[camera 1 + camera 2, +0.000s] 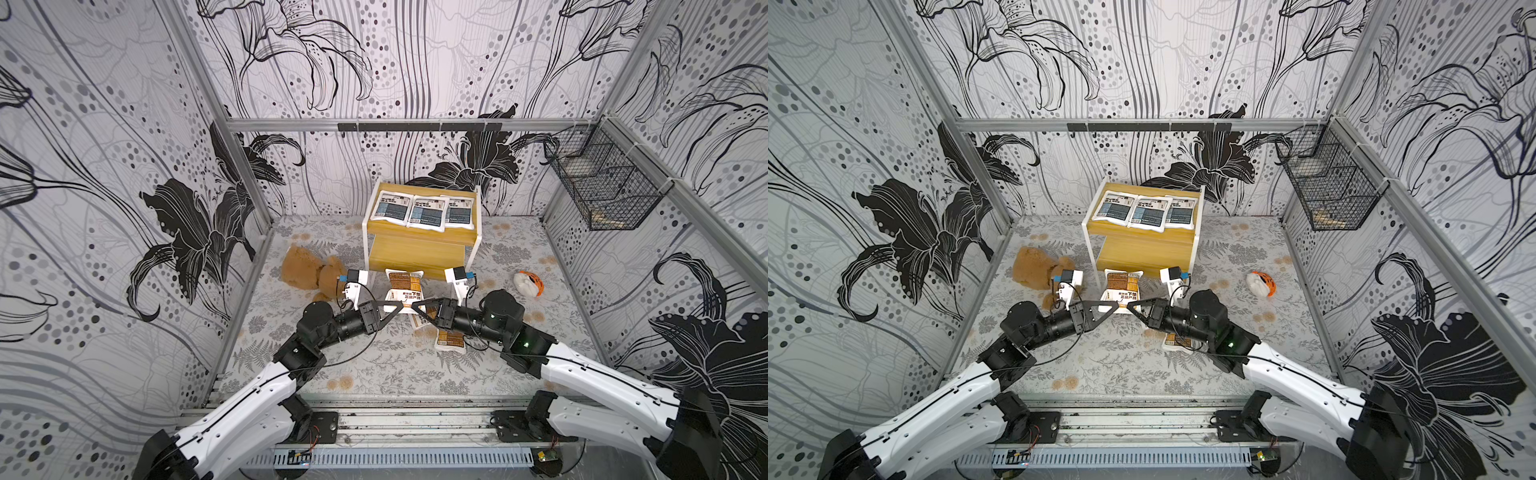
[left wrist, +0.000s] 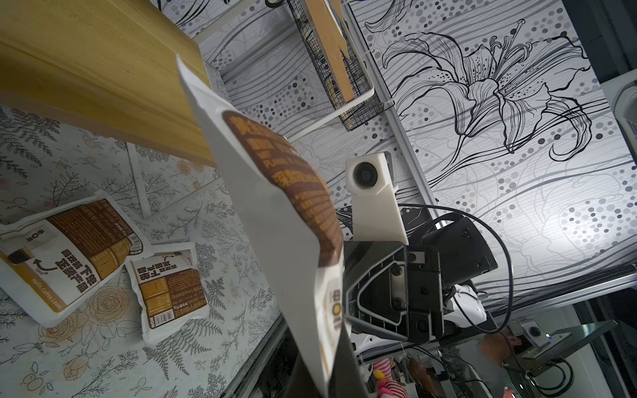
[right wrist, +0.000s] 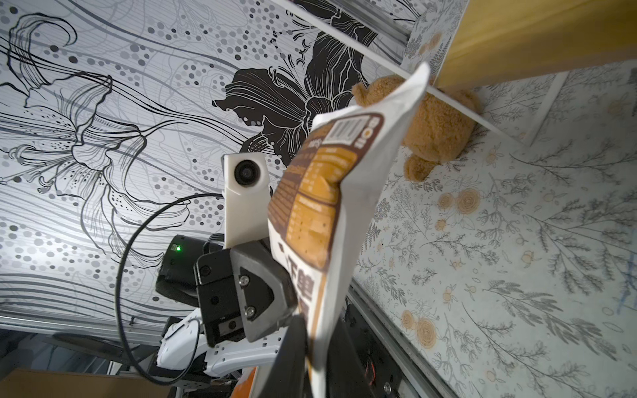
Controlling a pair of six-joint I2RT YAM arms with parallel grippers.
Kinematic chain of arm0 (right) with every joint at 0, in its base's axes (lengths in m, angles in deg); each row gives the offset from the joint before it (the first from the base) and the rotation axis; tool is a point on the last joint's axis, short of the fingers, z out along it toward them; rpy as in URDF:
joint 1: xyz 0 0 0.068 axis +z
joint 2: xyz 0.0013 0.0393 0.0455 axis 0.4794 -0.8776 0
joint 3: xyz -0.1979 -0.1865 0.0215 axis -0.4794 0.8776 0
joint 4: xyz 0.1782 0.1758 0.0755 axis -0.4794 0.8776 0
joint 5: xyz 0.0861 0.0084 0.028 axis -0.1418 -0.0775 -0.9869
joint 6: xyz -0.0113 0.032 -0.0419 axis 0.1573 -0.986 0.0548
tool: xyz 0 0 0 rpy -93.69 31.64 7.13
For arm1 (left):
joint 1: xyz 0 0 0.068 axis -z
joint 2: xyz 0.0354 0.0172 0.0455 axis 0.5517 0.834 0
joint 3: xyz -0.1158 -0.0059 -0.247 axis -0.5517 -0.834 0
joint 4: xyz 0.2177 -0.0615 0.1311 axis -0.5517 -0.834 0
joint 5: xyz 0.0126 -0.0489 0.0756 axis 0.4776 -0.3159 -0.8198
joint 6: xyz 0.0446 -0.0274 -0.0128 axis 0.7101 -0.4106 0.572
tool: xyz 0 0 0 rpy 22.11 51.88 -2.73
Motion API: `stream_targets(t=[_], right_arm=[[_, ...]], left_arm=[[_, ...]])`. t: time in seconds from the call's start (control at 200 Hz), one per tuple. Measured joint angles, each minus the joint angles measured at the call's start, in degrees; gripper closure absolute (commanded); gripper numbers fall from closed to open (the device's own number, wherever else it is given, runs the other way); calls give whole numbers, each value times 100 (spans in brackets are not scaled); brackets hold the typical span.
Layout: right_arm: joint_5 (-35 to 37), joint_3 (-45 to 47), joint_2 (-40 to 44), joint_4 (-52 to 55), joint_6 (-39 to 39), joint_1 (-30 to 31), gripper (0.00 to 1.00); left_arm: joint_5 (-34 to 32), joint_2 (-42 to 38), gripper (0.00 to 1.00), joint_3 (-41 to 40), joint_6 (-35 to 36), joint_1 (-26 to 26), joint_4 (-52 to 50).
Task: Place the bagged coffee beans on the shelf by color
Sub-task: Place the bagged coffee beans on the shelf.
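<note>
Brown pouch [image 1: 405, 284] hangs before the lower shelf board [image 1: 415, 259], its near edge pinched by both left pincer [image 1: 400, 305] and right pincer [image 1: 413, 306]. Keep it level, release the left first, then slide it onto the board with the right alone.

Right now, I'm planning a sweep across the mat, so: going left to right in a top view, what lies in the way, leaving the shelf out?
teddy bear → brown-panel pouch held up → rightmost lying brown-panel pouch → white-and-orange toy
</note>
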Motion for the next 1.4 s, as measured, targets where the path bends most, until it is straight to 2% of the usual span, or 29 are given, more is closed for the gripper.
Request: stream_targets(t=[0.06, 0.155, 0.305, 0.491, 0.666, 0.966, 1.402], right_arm=[[79, -55, 2, 118, 52, 4, 92], [258, -181, 2, 352, 146, 4, 93], [507, -612, -205, 802, 398, 4, 94], [706, -1095, -898, 951, 667, 4, 97], [1029, -1207, -1534, 977, 706, 4, 98], [1797, -1996, -2256, 1078, 990, -9, 98], [2382, -2629, -3047, 1296, 1287, -177, 97]], left_arm=[[-13, -37, 79, 0, 52, 0, -107], [-85, -168, 62, 15, 201, 0, -452], [-702, -424, 53, 343, 481, 2, -1764], [-2085, -1110, 50, 688, 586, -4, -3438], [-2712, -1486, 50, 859, 588, -7, -4223], [-2900, -1473, 50, 883, 592, -7, -4690], [-2907, -1650, 49, 859, 629, -7, -4911]])
